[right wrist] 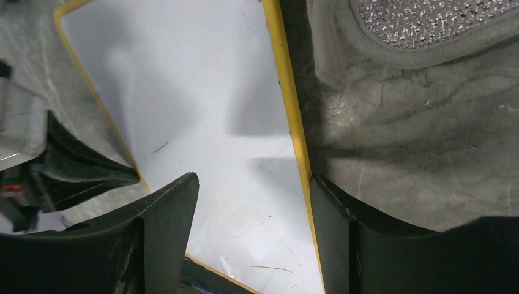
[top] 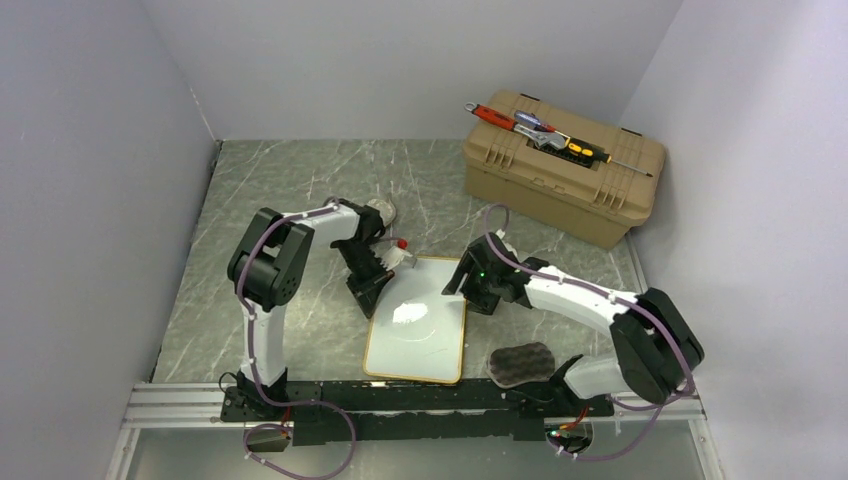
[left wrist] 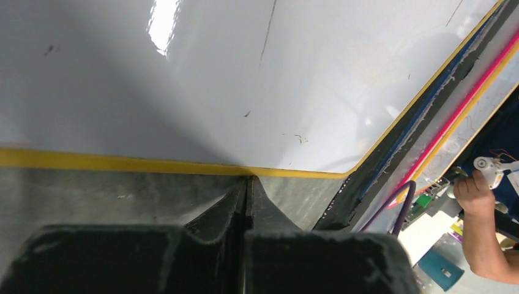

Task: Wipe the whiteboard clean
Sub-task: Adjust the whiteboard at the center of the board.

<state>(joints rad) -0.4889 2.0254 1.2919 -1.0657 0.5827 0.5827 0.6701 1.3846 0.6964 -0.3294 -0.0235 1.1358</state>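
The whiteboard (top: 430, 345) lies flat on the marble table, yellow-framed, white, with only a few faint dark specks and thin lines (left wrist: 245, 73) (right wrist: 202, 92). My left gripper (top: 383, 283) is at the board's left edge. It is shut, with nothing between its fingers, and its tips (left wrist: 248, 181) touch the yellow frame from the table side. My right gripper (top: 466, 287) is at the board's upper right edge. It is open (right wrist: 254, 179) and straddles the frame, with one finger over the white surface and the other over the table.
A dark grey sponge (top: 521, 362) (right wrist: 422, 24) lies just right of the board, near the right arm's base. A tan toolbox (top: 560, 175) with hand tools on its lid stands at the back right. A round object (top: 381, 210) lies behind the board.
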